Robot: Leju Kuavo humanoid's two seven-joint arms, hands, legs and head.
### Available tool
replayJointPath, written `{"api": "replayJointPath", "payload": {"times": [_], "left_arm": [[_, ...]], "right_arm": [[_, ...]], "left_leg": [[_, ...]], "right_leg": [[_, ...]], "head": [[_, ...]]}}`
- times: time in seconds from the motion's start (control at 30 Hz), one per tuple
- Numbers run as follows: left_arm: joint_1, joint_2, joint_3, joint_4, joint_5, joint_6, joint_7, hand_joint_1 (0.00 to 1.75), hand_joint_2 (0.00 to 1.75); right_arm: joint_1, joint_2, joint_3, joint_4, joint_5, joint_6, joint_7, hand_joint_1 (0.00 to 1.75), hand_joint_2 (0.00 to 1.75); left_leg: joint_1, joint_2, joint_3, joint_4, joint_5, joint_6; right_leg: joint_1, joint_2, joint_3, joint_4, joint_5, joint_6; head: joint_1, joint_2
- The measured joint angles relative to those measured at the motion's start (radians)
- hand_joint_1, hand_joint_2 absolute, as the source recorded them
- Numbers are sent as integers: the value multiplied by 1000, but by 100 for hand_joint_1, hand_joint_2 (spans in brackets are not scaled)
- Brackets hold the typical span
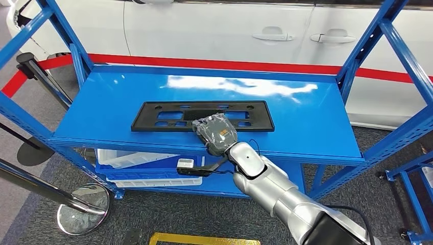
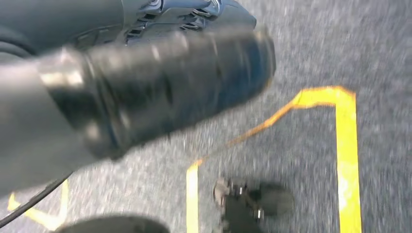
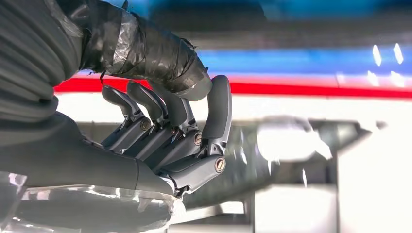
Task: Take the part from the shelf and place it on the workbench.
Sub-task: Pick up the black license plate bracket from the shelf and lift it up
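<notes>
Lying flat on the blue shelf (image 1: 306, 112), a black slotted plastic frame (image 1: 153, 116) is recorded; the right hand (image 1: 217, 133) is positioned over its near edge, fingers (image 3: 214, 116) curled, grip undeterminable.

The robot's right arm (image 1: 275, 191) is showing rounded silver segments, ending in a black section at five o'clock in the head view. A thin black cable (image 1: 217, 166) is looping beside the wrist. The right hand (image 1: 217, 133) is wearing a clear plastic cover with a small orange marking. Close up, its dark grey fingers (image 3: 160, 128) are showing brass-coloured pivot pins, and the thick thumb (image 3: 150, 51) is carrying crinkled dark tape.
</notes>
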Motion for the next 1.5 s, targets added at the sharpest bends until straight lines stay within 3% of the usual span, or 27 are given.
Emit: {"api": "replayJointPath", "payload": {"times": [0.23, 0.63, 0.77, 0.83, 0.97, 1.13, 1.5], "left_arm": [[-1, -6, -13, 0, -37, 50, -7, 0, 175], [1, -14, -24, 0, -37, 49, -12, 0, 175], [8, -14, -24, 0, -36, 51, -20, 0, 175], [10, -14, -24, 0, -38, 53, -21, 0, 175], [14, -14, -24, 0, -40, 70, -19, 0, 0], [31, -21, -25, 0, -49, 98, 17, 0, 0], [32, -35, -49, 0, -85, 139, 48, 0, 0]], "right_arm": [[7, -62, -27, -127, 39, -139, -4, 175, 175], [44, -95, -116, -283, -19, -145, -39, 175, 175], [66, -105, -119, -345, -33, -132, -32, 0, 0], [74, -109, -119, -370, -35, -122, -28, 0, 0], [95, -119, -119, -416, -35, -89, -14, 0, 175], [128, -129, -119, -450, -111, -8, -14, 0, 175], [138, -77, -114, -336, -243, -4, -128, 0, 175]], "left_leg": [[0, 0, 1, 0, 0, 0], [0, 0, 3, 0, 0, 0], [0, 0, 3, -1, 0, 0], [0, 0, 3, -1, 0, 0], [0, 0, 3, -1, 0, 0], [0, 0, 3, -1, 0, 0], [0, 0, 3, -1, 0, 0]], "right_leg": [[0, 0, 1, 0, 0, 0], [0, 0, 3, 0, 0, 0], [0, 0, 3, 0, 0, 0], [0, 0, 3, 0, 0, 0], [0, 0, 3, -1, 0, 0], [0, 0, 3, -1, 0, 0], [1, 0, 4, -1, 0, 0]], "head": [[0, 0], [0, 0], [0, 0], [0, 0], [0, 0], [0, 0], [0, 0]]}}
